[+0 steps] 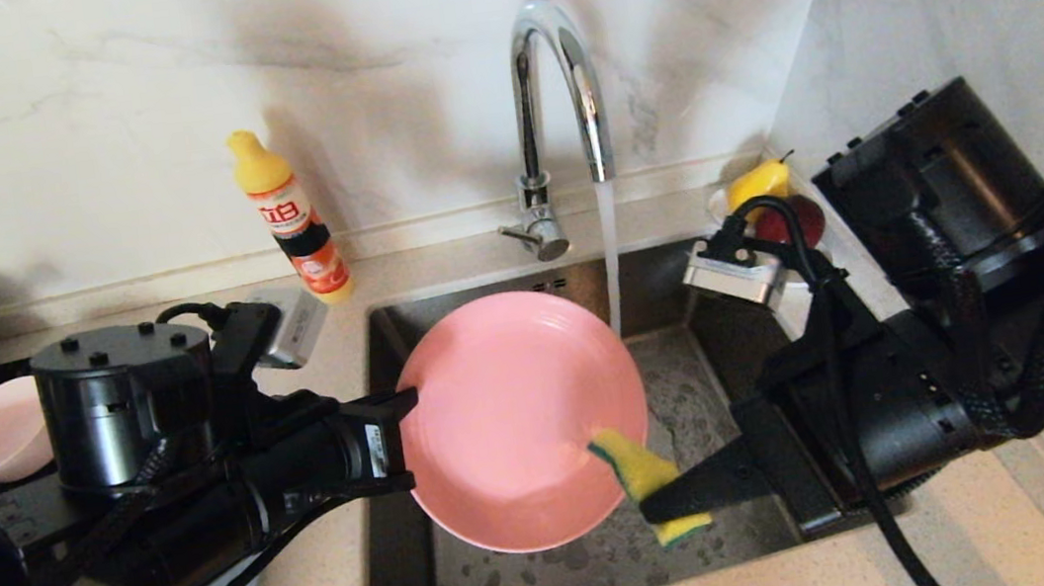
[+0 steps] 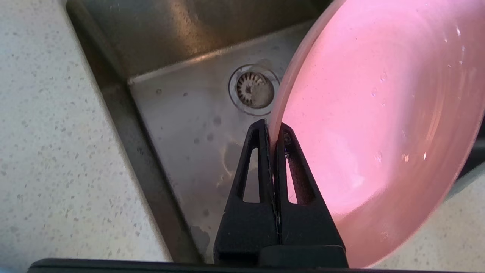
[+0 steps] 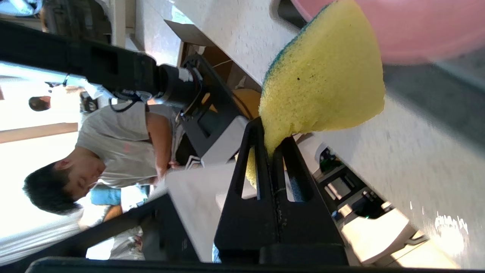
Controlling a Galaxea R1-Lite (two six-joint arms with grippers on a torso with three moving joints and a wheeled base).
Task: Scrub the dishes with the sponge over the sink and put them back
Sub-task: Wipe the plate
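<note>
Holding salmon-pink plate [image 1: 517, 418] over sink [image 1: 689, 352]

Tilted salmon-pink plate [image 1: 517, 413] over the sink [image 1: 694, 391], yellow sponge [image 1: 644, 477] touching its rim.

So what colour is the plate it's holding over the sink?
Salmon pink, plain glossy plastic plate; clearest in the head view.

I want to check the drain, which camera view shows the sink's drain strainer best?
The left wrist view: the drain strainer sits in plain sight on the sink floor, only its edge behind the salmon-pink plate. In the head view the plate covers it; the right wrist view doesn't show it.
</note>
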